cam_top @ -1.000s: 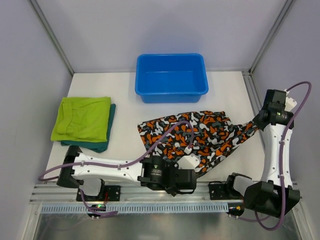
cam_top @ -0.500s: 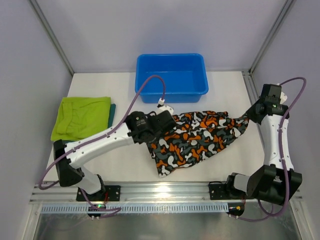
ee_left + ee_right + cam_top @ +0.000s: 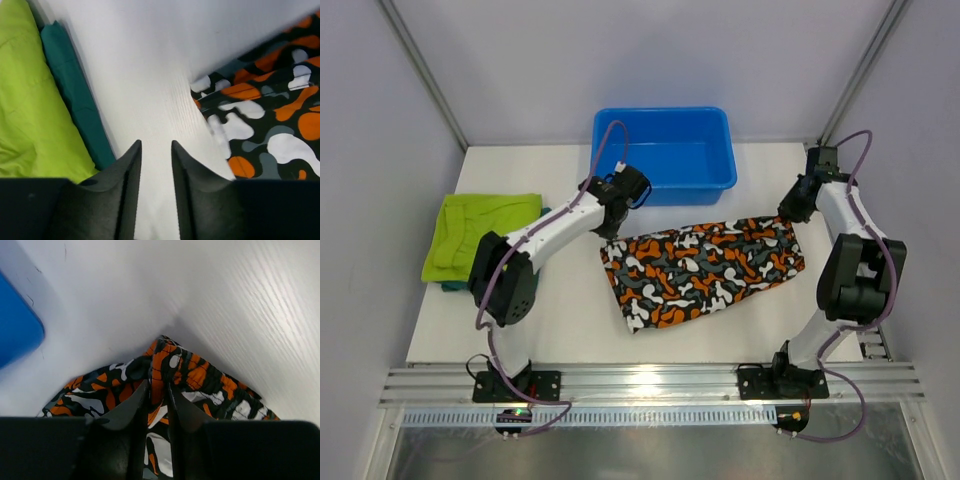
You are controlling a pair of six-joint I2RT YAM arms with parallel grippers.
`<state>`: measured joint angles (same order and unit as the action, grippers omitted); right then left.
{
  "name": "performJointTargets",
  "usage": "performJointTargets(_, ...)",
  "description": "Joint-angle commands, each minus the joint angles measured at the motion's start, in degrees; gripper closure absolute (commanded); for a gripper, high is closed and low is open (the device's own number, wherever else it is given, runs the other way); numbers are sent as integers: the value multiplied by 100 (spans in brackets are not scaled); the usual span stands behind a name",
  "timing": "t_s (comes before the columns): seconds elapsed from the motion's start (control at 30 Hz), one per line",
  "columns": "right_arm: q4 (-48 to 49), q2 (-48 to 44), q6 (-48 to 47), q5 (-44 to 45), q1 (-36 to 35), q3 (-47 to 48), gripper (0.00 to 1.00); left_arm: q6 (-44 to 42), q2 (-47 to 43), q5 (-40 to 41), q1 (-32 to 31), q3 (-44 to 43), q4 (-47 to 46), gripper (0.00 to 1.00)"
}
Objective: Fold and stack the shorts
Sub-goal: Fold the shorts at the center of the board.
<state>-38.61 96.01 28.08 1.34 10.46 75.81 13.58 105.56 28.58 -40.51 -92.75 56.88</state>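
Camouflage shorts (image 3: 705,265) are laid flat mid-tabletop (image 3: 560,310), and lime shorts (image 3: 485,235) are stacked on teal shorts (image 3: 75,105) at left. The left hand (image 3: 155,146) is held narrowly parted and empty. The right hand (image 3: 157,384) has the camouflage corner between its fingers. A blue tub (image 3: 665,185) is set just beyond.

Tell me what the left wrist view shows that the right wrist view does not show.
Only the left wrist view shows the lime shorts lying on the teal shorts. Only the right wrist view shows a corner of the blue tub. Both views show part of the camouflage shorts and the white table.
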Motion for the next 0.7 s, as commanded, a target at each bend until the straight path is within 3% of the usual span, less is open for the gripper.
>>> performJointTargets(0.0,398,453,-520,-643,-123,573,75,-172,263,-124,402,-138,-336,65)
performJointTargets(0.07,319,585,-663,-759,-141,671,62,-128,299,-72,483,-270,-345,55)
performJointTargets(0.17,214,437,-742,-452,-141,637,54,-75,115,-72,492,-393,-266,53)
performJointTargets(0.3,-320,-54,-707,-135,-106,672,52,292,-647,-334,387,-175,-2,50)
performJointTargets(0.33,-410,-143,-681,66,-88,672,52,364,-825,-823,351,18,-37,49)
performJointTargets(0.43,-656,-581,-663,296,-79,444,52,688,-1596,-1833,351,1230,-744,46)
performJointTargets(0.5,-613,-837,-637,340,-35,-54,52,690,-1871,-2031,351,2072,-1326,44)
performJointTargets(0.67,-376,-1514,-593,218,149,-1197,52,461,-1391,-2558,562,2086,-1751,44)
